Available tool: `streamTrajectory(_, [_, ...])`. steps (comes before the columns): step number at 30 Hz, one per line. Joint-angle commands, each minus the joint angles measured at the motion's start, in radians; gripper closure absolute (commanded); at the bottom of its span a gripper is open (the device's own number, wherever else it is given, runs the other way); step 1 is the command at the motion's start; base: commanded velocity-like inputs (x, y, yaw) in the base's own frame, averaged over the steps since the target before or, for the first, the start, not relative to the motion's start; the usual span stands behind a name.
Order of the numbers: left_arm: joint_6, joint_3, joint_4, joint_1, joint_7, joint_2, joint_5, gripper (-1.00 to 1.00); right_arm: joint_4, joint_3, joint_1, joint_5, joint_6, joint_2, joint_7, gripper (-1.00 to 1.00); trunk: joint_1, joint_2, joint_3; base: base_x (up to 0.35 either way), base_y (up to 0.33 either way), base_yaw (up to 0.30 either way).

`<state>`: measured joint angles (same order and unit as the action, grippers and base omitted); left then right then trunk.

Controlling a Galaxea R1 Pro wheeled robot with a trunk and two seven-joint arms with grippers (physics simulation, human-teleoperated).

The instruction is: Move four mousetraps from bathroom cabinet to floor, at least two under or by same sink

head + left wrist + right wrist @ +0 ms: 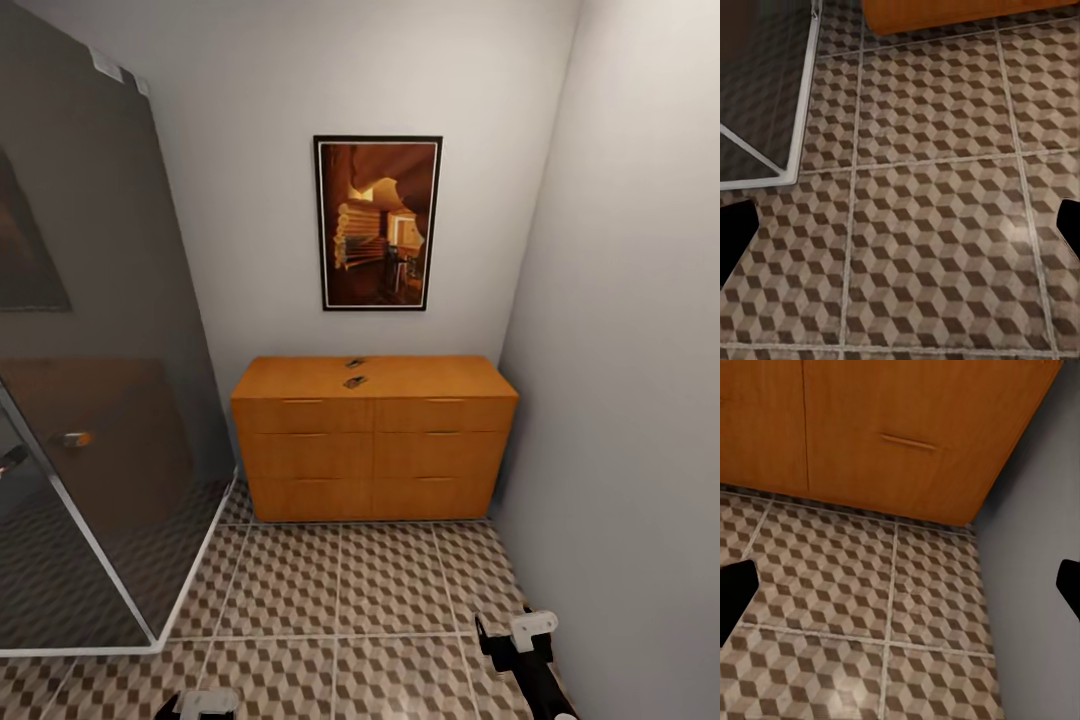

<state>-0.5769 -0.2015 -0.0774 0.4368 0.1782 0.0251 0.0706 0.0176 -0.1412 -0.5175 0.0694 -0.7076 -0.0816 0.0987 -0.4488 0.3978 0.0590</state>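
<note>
So from where I'm standing, the whole thing hinges on one gap: two mousetraps sit on the flat top of the cabinet, one toward the back and one just in front of it, both a bit left of the top's middle. Both grippers are low and well short of it, with a stretch of floor in between. So the traps lie ahead and above the hands. The right gripper is off to the right side near the wall, the left gripper barely pokes in at the bottom; I'd guess either could take them once the base rolls closer. Too small to tell which way the traps' long sides run.

Both sets of fingers look spread wide and empty: in each wrist view the dark fingertips sit at opposite edges with only tile or wall between.

Cabinet is smooth orange-brown wood, six drawer fronts with slim bar handles. Tiles have that cube-illusion print with pale grout. Glassy shower screen on the left, framed picture above the cabinet. I can spot only two traps.
</note>
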Motion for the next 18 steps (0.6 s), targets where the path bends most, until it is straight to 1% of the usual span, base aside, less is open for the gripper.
streamTrajectory(1, [-0.006,-0.009,-0.004,0.002,0.002,-0.001,0.007,-1.00,-0.001,-0.006,-0.001,0.007,-0.001,0.000,0.010,-1.00,-0.001,0.002,0.002,0.282,-0.095,0.000])
streamTrajectory(14, [-0.006,-0.009,-0.004,0.002,0.002,-0.001,0.007,-1.00,-0.001,-0.006,-0.001,0.007,-0.001,0.000,0.010,-1.00,-0.001,0.002,0.002,0.281,-0.087,0.000])
streamTrajectory(18, [-0.006,-0.009,-0.004,0.002,0.002,-0.001,0.007,-1.00,-0.001,-0.006,-0.001,0.007,-0.001,0.000,0.010,-1.00,-0.001,0.002,0.002,0.235,-0.031,0.000])
